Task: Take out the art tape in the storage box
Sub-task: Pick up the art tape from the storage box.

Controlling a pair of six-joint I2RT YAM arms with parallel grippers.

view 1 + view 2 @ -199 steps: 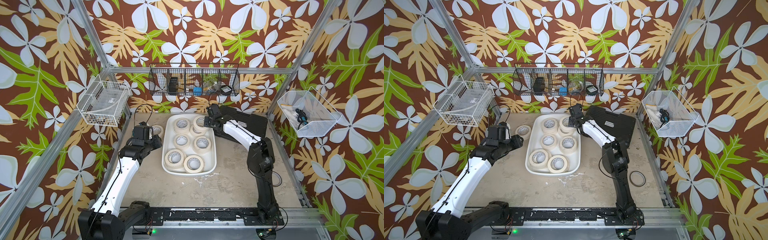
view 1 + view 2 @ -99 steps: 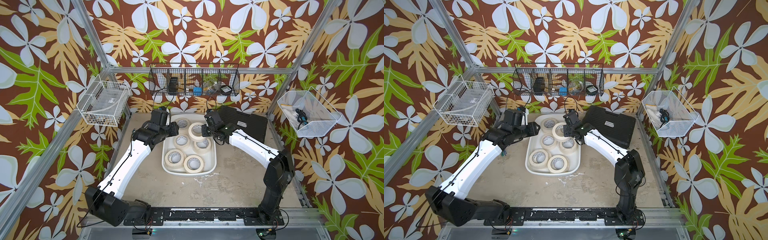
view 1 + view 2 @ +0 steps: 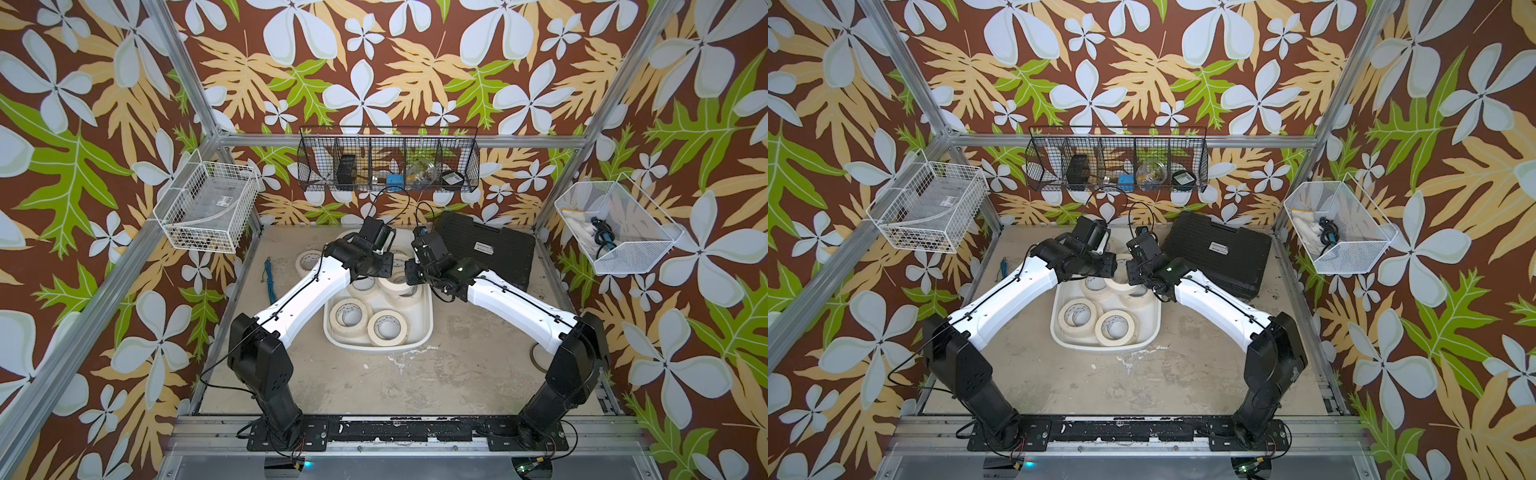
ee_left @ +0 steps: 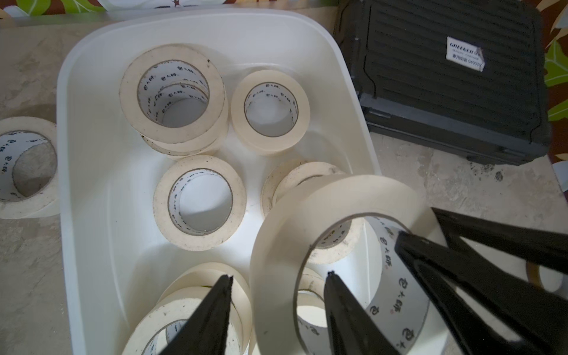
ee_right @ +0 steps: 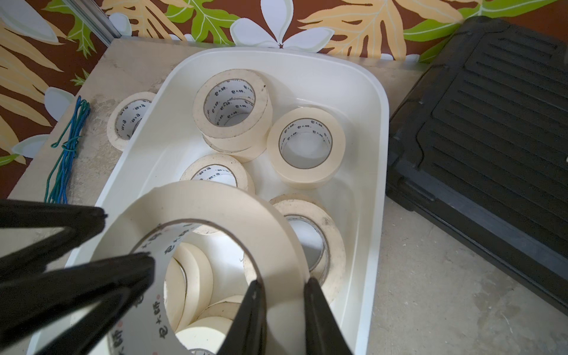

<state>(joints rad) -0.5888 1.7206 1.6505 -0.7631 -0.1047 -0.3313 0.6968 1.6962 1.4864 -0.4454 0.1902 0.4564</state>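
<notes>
The right claw [image 5: 282, 280] is pinching the wall of one art tape roll [image 4: 322, 199], one finger inside the core and one outside. The roll is held tilted, raised above the others. The left claw [image 4: 279, 275] has its jaws spread, straddling the opposite wall of the same roll, with a gap visible on each side. The storage box [image 4: 89, 190] lies directly beneath both claws, with the other rolls [image 4: 163, 199] flat or stacked inside. One loose roll [image 4: 27, 124] rests on the table [image 4: 30, 261] outboard of the left claw, just beside the box wall. The black case [image 4: 445, 92] sits outboard of the right claw.
</notes>
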